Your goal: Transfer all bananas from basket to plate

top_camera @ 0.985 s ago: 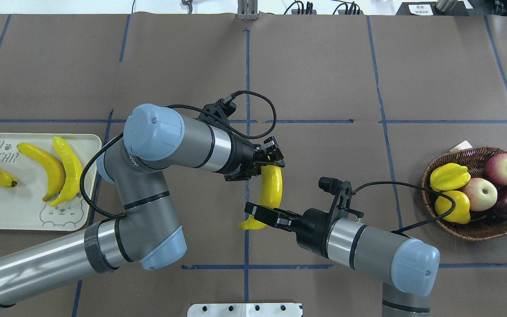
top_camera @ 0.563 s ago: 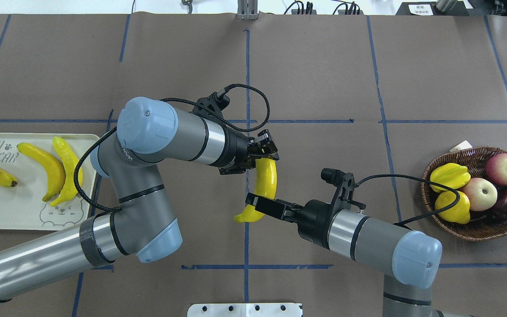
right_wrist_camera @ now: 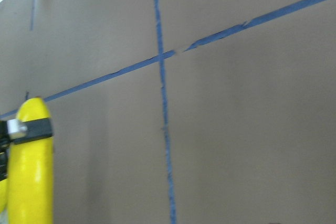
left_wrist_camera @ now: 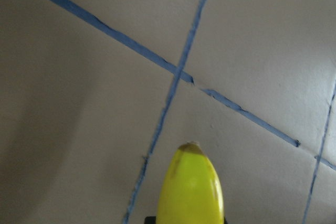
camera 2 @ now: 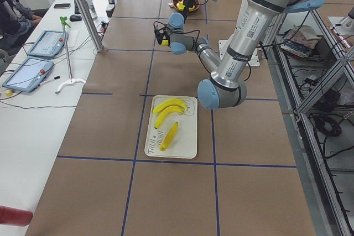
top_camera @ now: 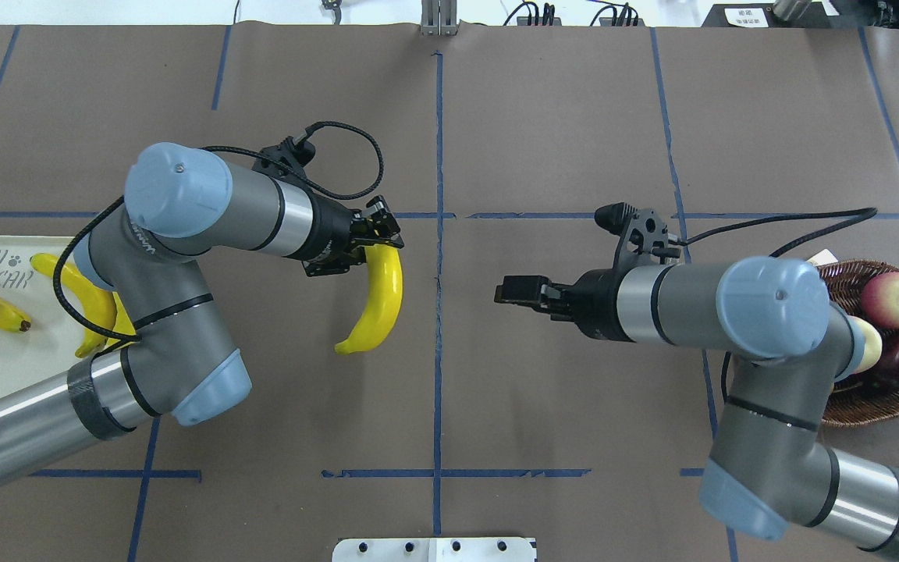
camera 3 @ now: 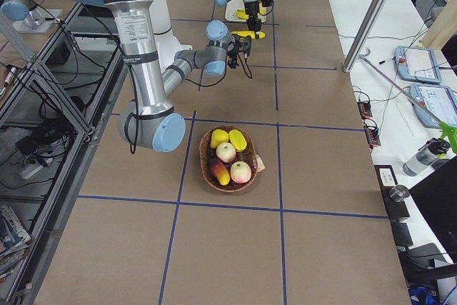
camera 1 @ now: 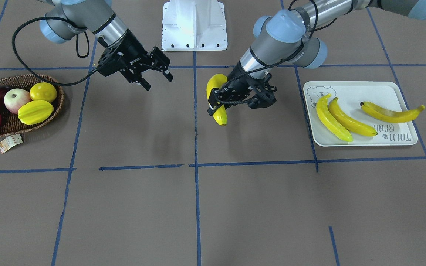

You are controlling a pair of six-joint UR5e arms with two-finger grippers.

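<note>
While three bananas lie on the plate and none shows in the basket, the left gripper grips the fourth banana aloft over mid-table, short of the plate, right gripper spread wide, empty: one drop-off left, I reckon!

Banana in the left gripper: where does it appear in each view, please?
Front-facing: banana at centre, just right of the blue centre tape line.
Overhead: banana just left of that line.
Exterior left: I cannot make it out.
Exterior right: banana small, top centre.
Left wrist: banana at bottom centre.
Right wrist: banana at lower left.
Shared landmark: that tape line.
</note>
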